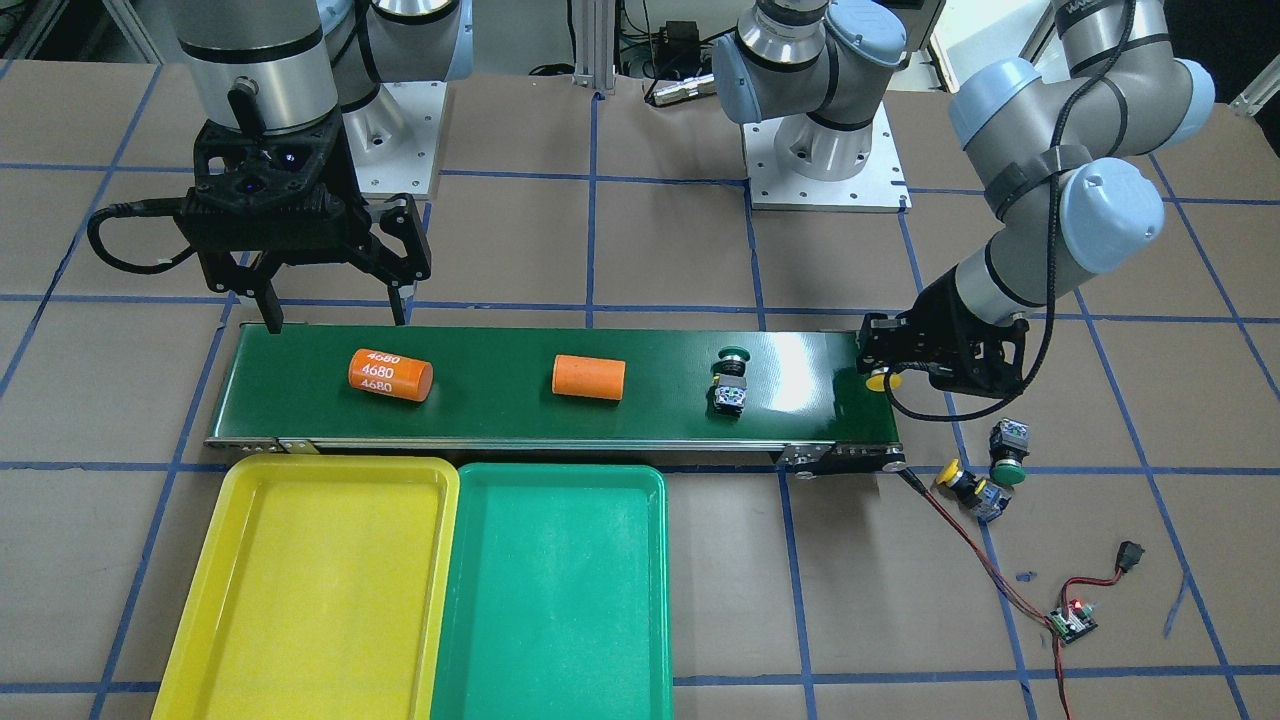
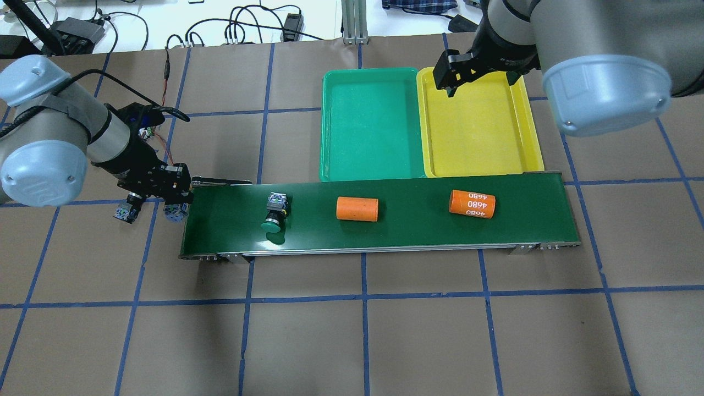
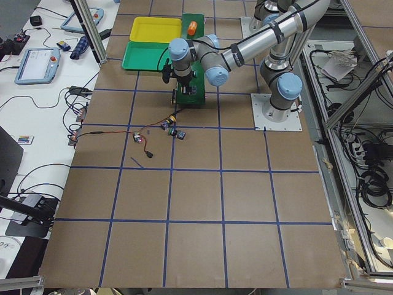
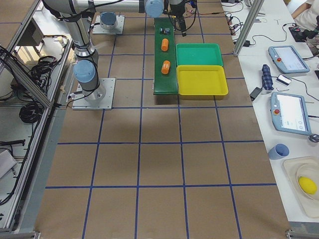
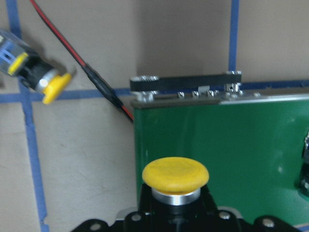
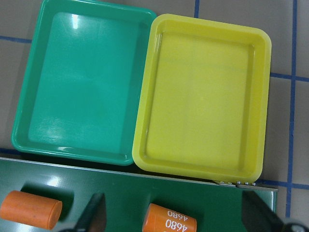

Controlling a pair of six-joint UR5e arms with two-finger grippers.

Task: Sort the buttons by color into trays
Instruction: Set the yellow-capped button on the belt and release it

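Closest to my left wrist camera is a yellow-capped push-button (image 5: 175,175), pinched in my left claw (image 1: 888,358) with its cap pointing out past the fingertips. It hangs at the end of the dark-green conveyor belt (image 1: 500,400), the cap straddling the belt's edge. I cannot tell whether it touches the belt.

Further along the belt a green-capped push-button (image 1: 731,382) lies on its side, cap toward my base. Past it lie a plain orange cylinder (image 1: 589,378) and then an orange cylinder marked 4680 (image 1: 390,375), all three well apart.

My right claw (image 1: 335,315) hangs high over the belt's other end, near the marked cylinder, its fingers spread wide with nothing between them.

On the far side of the belt from me the green tray (image 1: 560,600) and the yellow tray (image 1: 320,600) sit side by side, long edges touching, the yellow one toward my right.

On the brown surface (image 1: 650,250), just off the belt's end on my left, a second yellow-capped button (image 1: 965,485) lies on its side close beside a second green-capped button (image 1: 1008,450). A red and black wire (image 5: 96,82) runs from the belt's end past them to a small circuit board (image 1: 1072,620) showing a red light.
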